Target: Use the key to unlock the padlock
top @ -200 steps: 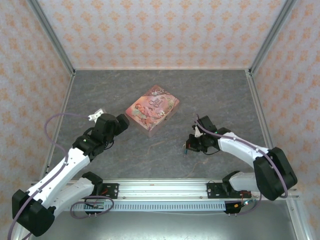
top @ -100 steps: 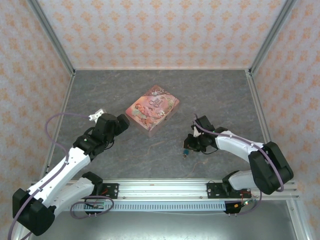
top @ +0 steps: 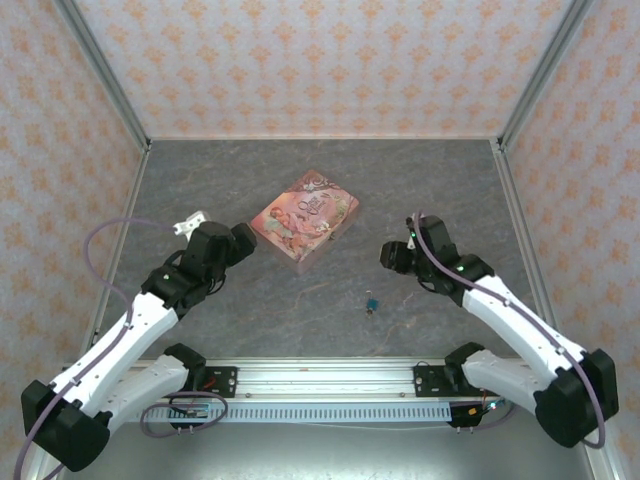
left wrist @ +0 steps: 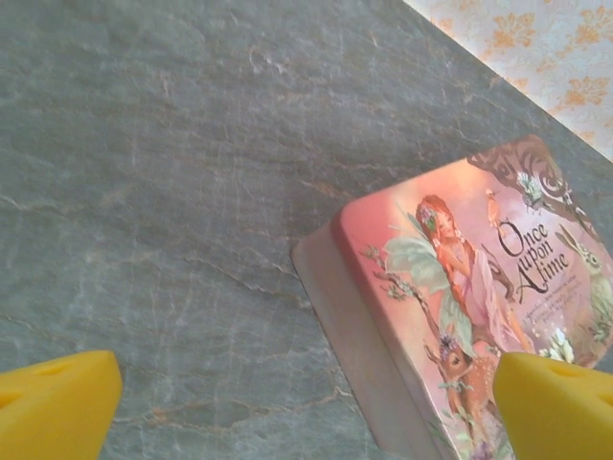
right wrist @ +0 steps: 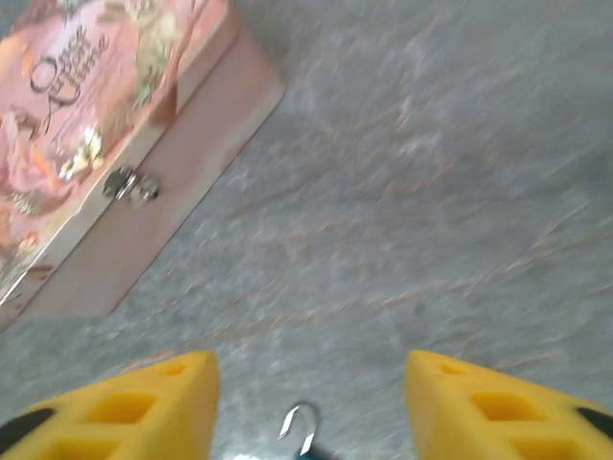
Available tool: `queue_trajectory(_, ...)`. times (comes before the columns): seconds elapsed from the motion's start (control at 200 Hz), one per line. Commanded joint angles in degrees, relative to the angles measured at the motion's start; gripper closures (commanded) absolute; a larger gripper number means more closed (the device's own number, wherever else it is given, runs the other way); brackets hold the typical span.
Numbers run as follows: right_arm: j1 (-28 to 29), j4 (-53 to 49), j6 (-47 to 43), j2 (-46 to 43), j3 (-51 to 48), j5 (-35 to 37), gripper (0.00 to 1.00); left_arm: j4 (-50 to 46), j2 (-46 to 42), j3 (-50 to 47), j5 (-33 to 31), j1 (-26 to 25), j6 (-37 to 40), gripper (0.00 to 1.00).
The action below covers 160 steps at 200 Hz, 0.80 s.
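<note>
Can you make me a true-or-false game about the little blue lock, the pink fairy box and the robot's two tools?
1. The padlock lies on the table, apart from the pink tin. True.
2. The right tool is squeezing the padlock. False: its fingers are spread open, and the padlock lies loose on the table.
3. The left tool is open and close to the tin. True.
4. The tin's lid is flipped wide open. False: the lid is down and the tin lies flat.
5. The padlock hangs from the tin's latch. False: nothing hangs on the latch, and the padlock is out on the table.
</note>
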Motion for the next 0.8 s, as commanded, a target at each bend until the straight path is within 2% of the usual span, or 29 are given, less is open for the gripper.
queue_trajectory(0.0, -0.8, -0.2, -4.0, -3.3, -0.7, 12.2, 0.38, -1.3, -2.1, 1.8, -7.9, 0.6, 6.5, 0.0)
queue_trajectory(0.13, -1.2, 3.5, -9.2, -5.8, -2.5, 19.5, 0.17, 1.8, -3.7, 0.5, -18.3, 0.6, 13.6, 0.0)
queue_trajectory(0.215, -1.7, 8.0, -13.6, -6.6, -4.7, 24.4, 0.0, 8.1, -4.1, -2.2, -26.1, 0.7, 20.6, 0.0)
queue_trajectory(0.27, -2.2, 12.7, -16.6, -6.9, -6.9, 26.8, 0.01, 12.9, -3.5, -4.0, -29.1, 0.9, 25.5, 0.0)
queue_trajectory(0.35, -3.5, 21.1, -21.4, -6.6, -10.8, 28.4, 0.01, 19.2, -1.8, -6.1, -29.7, 2.3, 32.4, 0.0)
queue_trajectory(0.51, -10.4, 35.4, -21.8, -2.2, -16.8, 25.3, 0.01, 27.4, 5.2, -9.2, -28.1, 6.6, 34.7, 0.0)
queue_trajectory(0.646, -16.9, 45.9, -19.8, 5.5, -20.4, 19.6, 0.01, 40.7, 11.6, -14.5, -24.7, 8.6, 38.1, 0.0)
queue_trajectory(0.711, -18.1, 51.2, -20.1, 8.6, -22.1, 18.3, 0.01, 45.1, 14.0, -15.8, -23.7, 9.1, 40.1, 0.0)
queue_trajectory(0.796, -19.4, 60.2, -20.4, 11.6, -24.8, 16.0, 0.01, 51.9, 16.3, -18.2, -18.6, 10.9, 41.7, 0.0)
